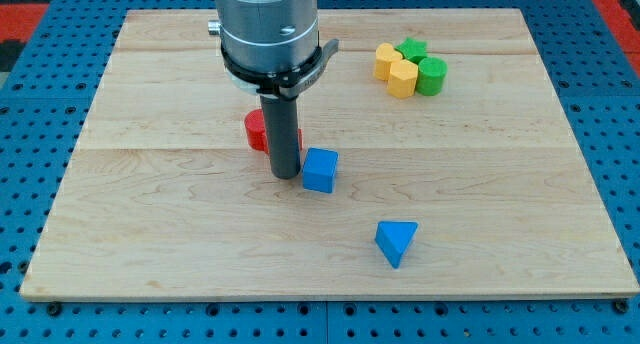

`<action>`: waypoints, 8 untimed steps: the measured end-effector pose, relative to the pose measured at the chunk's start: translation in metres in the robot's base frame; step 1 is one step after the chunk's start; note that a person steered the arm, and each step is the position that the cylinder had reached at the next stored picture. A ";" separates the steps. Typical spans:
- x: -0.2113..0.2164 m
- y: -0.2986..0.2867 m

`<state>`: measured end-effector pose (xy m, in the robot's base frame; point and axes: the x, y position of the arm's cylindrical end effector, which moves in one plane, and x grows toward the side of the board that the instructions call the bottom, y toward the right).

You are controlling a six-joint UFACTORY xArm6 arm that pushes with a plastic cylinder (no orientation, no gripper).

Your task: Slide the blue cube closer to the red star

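tip: my tip (286, 175) is seen set down on the worktop (150, 214), at the end of a straight dark rod under a grey cylindrical mount.
claw: none is fitted, so a spread or pressed state cannot be told; only the rod is shown.
blue cube: the blue cube (320, 170) is placed just beside the tip, on the view's right of it; touching or a hair apart cannot be told.
red star: a red block (257, 131) is seen right behind the rod, toward the view's top and slightly left of the tip; it is partly hidden by the rod, so the star shape is not fully made out.
blue triangle: a blue triangular block (396, 242) is placed toward the view's bottom right of the tip, well apart.
far cluster: two yellow blocks (397, 71) and two green blocks (424, 66) are bunched together, touching, far to the view's upper right of the tip.
worktop: light wooden board, laid over a blue perforated base (30, 164).
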<state>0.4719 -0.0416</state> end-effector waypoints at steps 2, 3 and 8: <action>-0.027 0.010; -0.032 0.087; -0.018 0.050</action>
<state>0.4540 0.0081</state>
